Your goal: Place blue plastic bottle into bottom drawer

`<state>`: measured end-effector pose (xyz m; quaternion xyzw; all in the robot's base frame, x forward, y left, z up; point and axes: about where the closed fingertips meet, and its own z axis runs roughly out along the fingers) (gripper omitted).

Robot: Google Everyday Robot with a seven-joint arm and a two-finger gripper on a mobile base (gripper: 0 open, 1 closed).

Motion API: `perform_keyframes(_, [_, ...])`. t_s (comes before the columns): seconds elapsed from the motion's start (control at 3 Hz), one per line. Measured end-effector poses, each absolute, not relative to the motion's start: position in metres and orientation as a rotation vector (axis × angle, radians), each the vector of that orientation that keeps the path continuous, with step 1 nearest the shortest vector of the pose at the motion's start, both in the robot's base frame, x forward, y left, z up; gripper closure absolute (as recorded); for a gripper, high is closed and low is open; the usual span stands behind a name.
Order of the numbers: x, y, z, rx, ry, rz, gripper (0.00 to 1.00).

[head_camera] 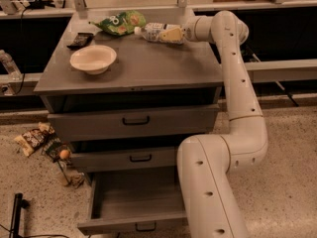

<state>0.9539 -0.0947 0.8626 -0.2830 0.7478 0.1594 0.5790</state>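
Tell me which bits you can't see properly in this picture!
All in the camera view:
1. The blue plastic bottle lies on the cabinet top; its right end is covered by the tool there.
2. The bottom drawer is open, but the robot arm hides its right side.
3. The black thing behind the bowl is too dark to name.

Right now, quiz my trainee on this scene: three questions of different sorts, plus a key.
1. True or false: the bottom drawer is shut.
2. The blue plastic bottle lies: A in the bowl; B on the cabinet top, near the green snack bag; C on the floor.
3. Fill in: the end effector is at the ____, at the cabinet top's far right.
Key: 1 false; 2 B; 3 bottle.
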Motion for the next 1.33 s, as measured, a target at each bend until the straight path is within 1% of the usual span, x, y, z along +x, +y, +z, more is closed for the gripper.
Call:
perform_keyframes(0.33, [0.951, -0.09, 0.86, -0.704, 1.747, 0.383, 0.52])
perform_keyframes(0.67, [0.948, -0.087, 0.859, -0.739, 1.738, 0.403, 0.77])
perform_keyframes(1.0, [0.943, -0.083, 0.858, -0.773, 1.726, 0.422, 0.98])
perform_keyframes(1.33, [0.933, -0.075, 0.859, -0.831, 1.693, 0.466, 1.0])
